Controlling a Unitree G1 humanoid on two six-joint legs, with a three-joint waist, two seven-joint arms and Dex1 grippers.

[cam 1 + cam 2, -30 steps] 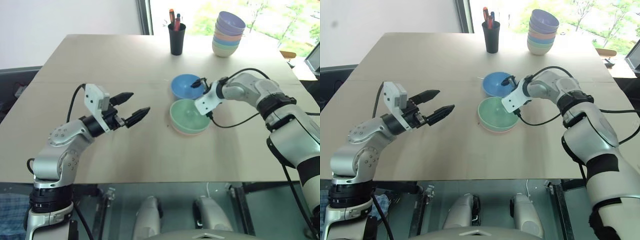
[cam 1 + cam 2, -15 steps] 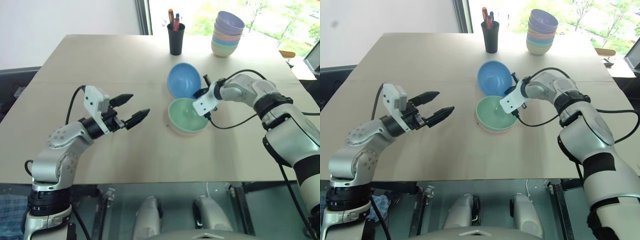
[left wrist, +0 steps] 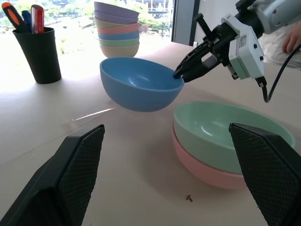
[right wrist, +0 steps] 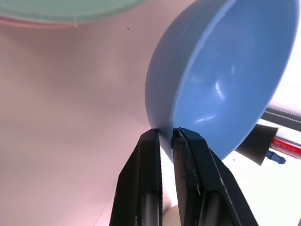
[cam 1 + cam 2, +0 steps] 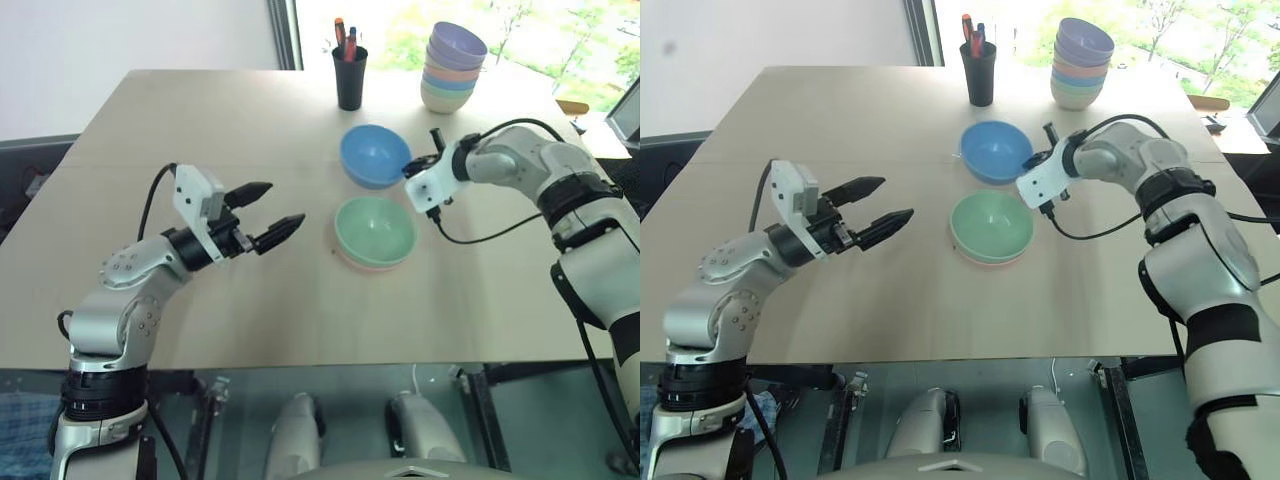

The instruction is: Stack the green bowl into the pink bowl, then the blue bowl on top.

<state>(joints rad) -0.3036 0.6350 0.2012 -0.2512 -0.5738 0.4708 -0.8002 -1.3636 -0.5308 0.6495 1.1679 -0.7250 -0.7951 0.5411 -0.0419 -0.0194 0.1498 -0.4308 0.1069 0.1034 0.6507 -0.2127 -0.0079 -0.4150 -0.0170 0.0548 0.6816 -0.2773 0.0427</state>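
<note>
Smooth plastic blue bowl (image 3: 138, 84), matt table (image 5: 200, 120)

Tabletop (image 5: 200, 120): the pale tan surface before me, with a faint seam running across it from side to side.
Wall: plain white, behind the tabletop's far left corner.
Window (image 5: 520, 30): behind the tabletop's far edge, beside a dark frame post (image 5: 283, 30); bright daylight and green foliage beyond the glass.
Light: daylight washes the tabletop's far edge almost white.
Floor (image 5: 230, 420): grey, seen under the tabletop's near edge.
Left of the tabletop: a dark grey ledge (image 5: 30, 160) along its side.
</note>
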